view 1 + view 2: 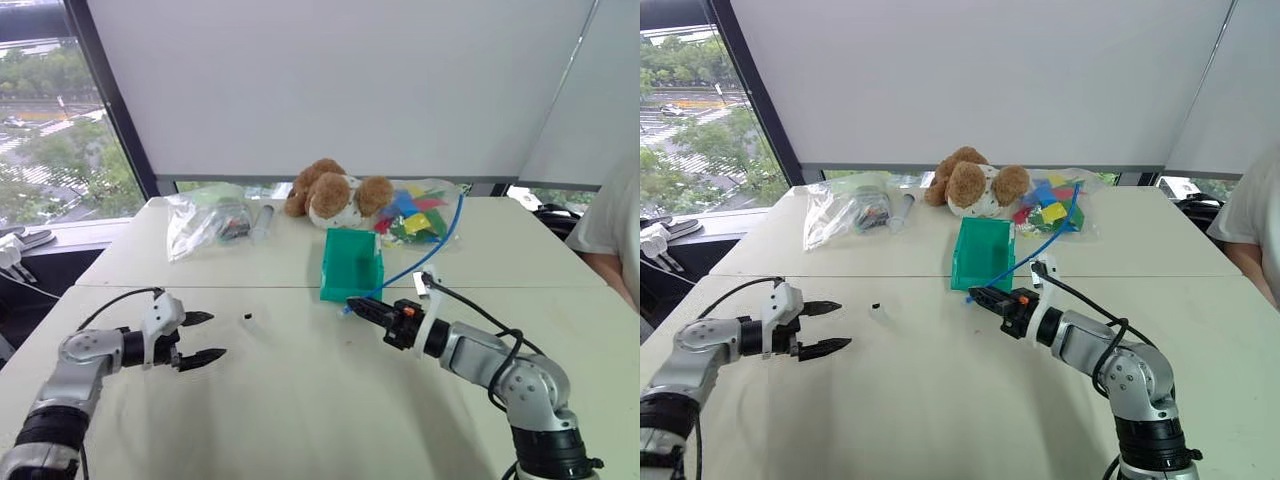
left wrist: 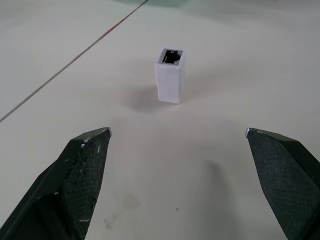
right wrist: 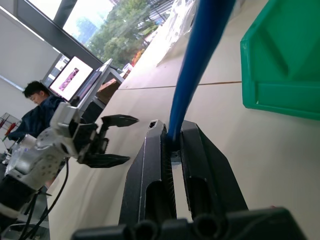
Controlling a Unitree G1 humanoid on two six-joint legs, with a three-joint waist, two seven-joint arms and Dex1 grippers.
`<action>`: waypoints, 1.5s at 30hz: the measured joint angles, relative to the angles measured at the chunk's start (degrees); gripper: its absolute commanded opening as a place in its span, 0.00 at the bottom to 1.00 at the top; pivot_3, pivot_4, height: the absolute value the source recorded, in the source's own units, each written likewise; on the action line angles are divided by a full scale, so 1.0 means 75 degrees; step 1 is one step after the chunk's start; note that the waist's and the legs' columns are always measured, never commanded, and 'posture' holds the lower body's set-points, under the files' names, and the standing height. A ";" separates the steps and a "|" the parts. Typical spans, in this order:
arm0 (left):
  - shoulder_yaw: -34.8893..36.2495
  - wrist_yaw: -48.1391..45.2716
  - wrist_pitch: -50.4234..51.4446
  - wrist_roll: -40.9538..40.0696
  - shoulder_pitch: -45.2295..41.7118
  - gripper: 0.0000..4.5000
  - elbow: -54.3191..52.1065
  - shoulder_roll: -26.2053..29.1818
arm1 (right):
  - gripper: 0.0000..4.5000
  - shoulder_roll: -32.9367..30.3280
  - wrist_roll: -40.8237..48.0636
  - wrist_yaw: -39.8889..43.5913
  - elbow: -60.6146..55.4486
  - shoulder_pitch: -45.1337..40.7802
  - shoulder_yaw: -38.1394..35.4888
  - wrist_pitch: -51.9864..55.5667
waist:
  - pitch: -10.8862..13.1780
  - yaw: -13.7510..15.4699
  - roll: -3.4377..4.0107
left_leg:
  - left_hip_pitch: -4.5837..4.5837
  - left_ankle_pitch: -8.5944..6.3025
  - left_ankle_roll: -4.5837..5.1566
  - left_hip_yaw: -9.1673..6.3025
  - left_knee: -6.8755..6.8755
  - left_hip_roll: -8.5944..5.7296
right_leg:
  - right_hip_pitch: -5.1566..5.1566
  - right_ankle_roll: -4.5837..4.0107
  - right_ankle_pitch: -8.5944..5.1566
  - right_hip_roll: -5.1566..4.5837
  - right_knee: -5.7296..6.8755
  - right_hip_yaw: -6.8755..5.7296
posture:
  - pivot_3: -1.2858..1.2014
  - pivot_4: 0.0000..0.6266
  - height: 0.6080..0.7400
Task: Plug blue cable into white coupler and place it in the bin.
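The left gripper (image 1: 203,337) is spread wide, empty; the right gripper (image 1: 358,306) pinches the blue cable (image 1: 425,259) — the upright coupler (image 2: 170,75) could be toppled by a careless approach.

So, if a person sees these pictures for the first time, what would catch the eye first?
Probably the green bin at the table's middle, with the brown teddy bear just behind it. Next, the blue cable, pinched in the shut right claw and rising past the bin toward the bags at the back. The left claw stands open, facing a small white coupler upright on the table.
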 measured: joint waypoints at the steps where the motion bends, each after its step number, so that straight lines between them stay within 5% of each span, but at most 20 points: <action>1: -0.0076 -0.0018 -0.0181 0.0086 -0.0155 0.99 0.0316 -0.0120 | 0.00 0.0000 -0.0008 0.0003 0.0000 -0.0002 0.0006 -0.0001 | 0.0000 -0.0001 0.0000 | -0.0003 0.0000 0.0000 0.0003 0.0000 -0.0001 | -0.0004 0.0004 0.0002 -0.0001 0.0000 0.0000 | 0.52 0.24 1.00; 16: -0.0196 0.0312 -0.1752 0.0981 -0.1815 0.99 0.3053 -0.1177 | 0.00 -0.0060 -0.0051 -0.0082 -0.0200 0.0063 -0.0025 0.0004 | 0.0000 0.0001 -0.0003 | -0.0003 0.0001 0.0003 0.0000 0.0055 0.0001 | -0.0007 0.0008 0.0003 0.0005 0.0065 -0.0006 | 0.52 0.24 1.00; 19: -0.0188 0.0327 -0.1765 0.1046 -0.1946 0.81 0.3199 -0.1242 | 0.00 -0.0060 -0.0051 -0.0102 -0.0221 0.0093 -0.0024 0.0006 | 0.0001 -0.0001 -0.0004 | -0.0004 0.0001 0.0003 -0.0001 0.0065 0.0001 | -0.0010 0.0009 0.0002 0.0006 0.0084 -0.0006 | 0.52 0.24 1.00; 25: -0.0119 0.0277 -0.1755 0.1042 -0.1991 0.12 0.3337 -0.1375 | 0.00 -0.0059 -0.0050 -0.0143 -0.0286 0.0098 -0.0023 0.0007 | 0.0003 -0.0014 -0.0006 | -0.0004 0.0001 0.0004 -0.0002 0.0072 0.0002 | -0.0015 0.0010 0.0001 0.0007 0.0098 -0.0007 | 0.52 0.24 1.00; 26: -0.0107 0.0245 -0.1750 0.1041 -0.1991 0.07 0.3337 -0.1378 | 0.00 -0.0059 -0.0050 -0.0154 -0.0290 0.0100 -0.0023 0.0007 | 0.0003 -0.0016 -0.0006 | -0.0004 0.0001 0.0004 -0.0002 0.0072 0.0002 | -0.0015 0.0010 0.0001 0.0007 0.0098 -0.0007 | 0.52 0.24 1.00; 34: -0.0138 -0.0639 -0.1679 0.0901 -0.1707 0.08 0.2492 -0.1873 | 0.00 -0.0714 -0.0384 0.0200 -0.0533 0.0054 0.0362 0.0001 | 0.0003 0.0005 -0.0006 | -0.0009 -0.0001 0.0008 -0.0001 0.0083 -0.0001 | -0.0012 0.0010 0.0001 0.0001 0.0094 -0.0006 | 0.52 0.24 1.00; 40: -0.1121 -0.1622 -0.1105 0.0739 -0.0608 0.08 0.0150 -0.2712 | 0.00 -0.2106 -0.1400 0.1633 -0.0866 -0.0623 0.1373 -0.0465 | 0.0004 -0.0008 -0.0006 | -0.0008 -0.0003 0.0010 -0.0005 0.0086 0.0006 | -0.0010 0.0008 0.0000 0.0005 0.0092 -0.0003 | 0.52 0.24 1.00; 45: -0.1611 -0.1477 -0.0960 0.0894 -0.0513 0.08 -0.0353 -0.2969 | 0.00 -0.2608 -0.2221 0.2698 -0.0793 -0.0946 0.2197 -0.1005 | 0.0004 0.0004 -0.0007 | -0.0007 -0.0003 0.0010 -0.0008 0.0092 0.0006 | -0.0006 0.0008 0.0000 0.0007 0.0092 -0.0004 | 0.52 0.24 1.00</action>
